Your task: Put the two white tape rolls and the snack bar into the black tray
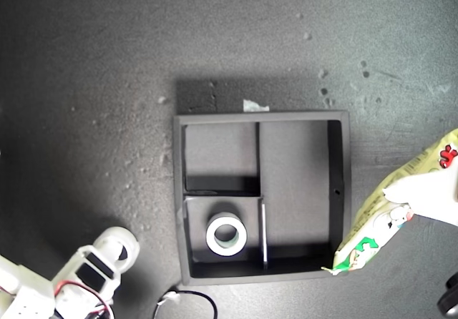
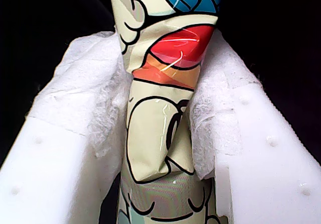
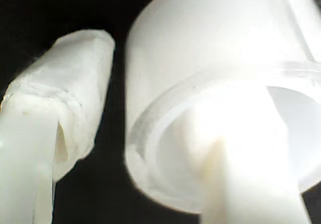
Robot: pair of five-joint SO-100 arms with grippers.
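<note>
My first gripper [image 2: 160,133] is clamped on the snack bar [image 1: 376,222], just outside the black tray's [image 1: 179,190] right wall in the exterior view. My second gripper [image 3: 165,148] carries a tape roll [image 3: 210,58], one finger through its centre. Another tape roll [image 1: 227,234] lies in the tray's near-left compartment.

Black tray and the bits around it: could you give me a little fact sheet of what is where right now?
black tray: three compartments, two small and one long
tape roll in tray: flat in the small compartment nearer the exterior view's bottom
other compartments: empty
snack bar: outside the tray, at the exterior view's right, clamped in my first gripper
second tape roll: outside the tray, one finger of my second gripper through its centre
</note>
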